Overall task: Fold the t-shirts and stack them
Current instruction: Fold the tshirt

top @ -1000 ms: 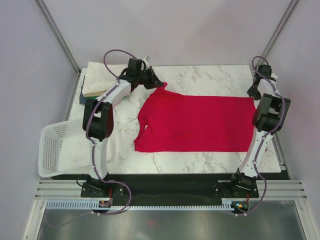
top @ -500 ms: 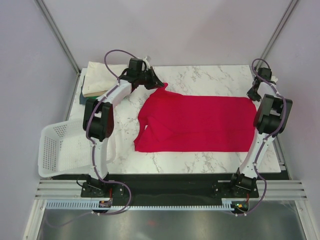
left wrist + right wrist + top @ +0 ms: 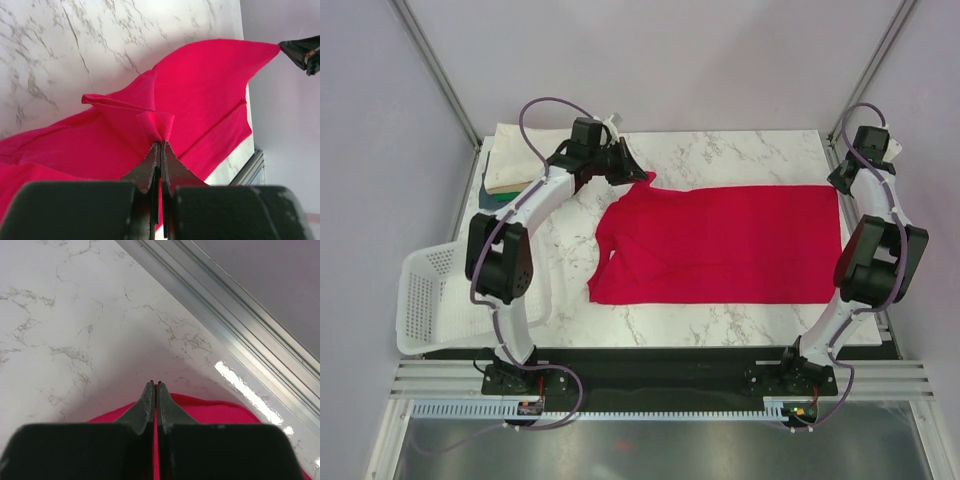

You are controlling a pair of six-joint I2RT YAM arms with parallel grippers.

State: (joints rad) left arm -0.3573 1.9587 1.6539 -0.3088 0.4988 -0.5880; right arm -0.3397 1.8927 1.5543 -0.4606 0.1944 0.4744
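Between the closed fingers of the left gripper point(image 3: 160, 145) sits a small pinched fold of the red t-shirt point(image 3: 720, 245). The cloth rises to that pinch in a little peak, and a creased flap lies just beside it. The left gripper hangs over the far left corner of the shirt, with its arm reaching in from the left side of the table point(image 3: 740, 152).

At the far right corner, the right gripper point(image 3: 156, 384) is also clamped shut on the red t-shirt, a thin edge of the fabric caught between its two fingers. The marble under that corner is shadowed, and a metal rail point(image 3: 225, 305) runs along the table edge just beyond it.

The shirt lies spread lengthwise across the middle of the table between the two grippers. Its right part slopes smoothly up to the right gripper with a straight near edge, while its left part is rumpled and folded over itself.

A stack of folded t-shirts point(image 3: 515, 158) sits in the far left corner, well apart from the red one, with a cream shirt on top and green and dark edges showing below. A white perforated basket point(image 3: 425, 300) rests tilted at the near left, overhanging the table edge. Bare marble lies between it and the red shirt.
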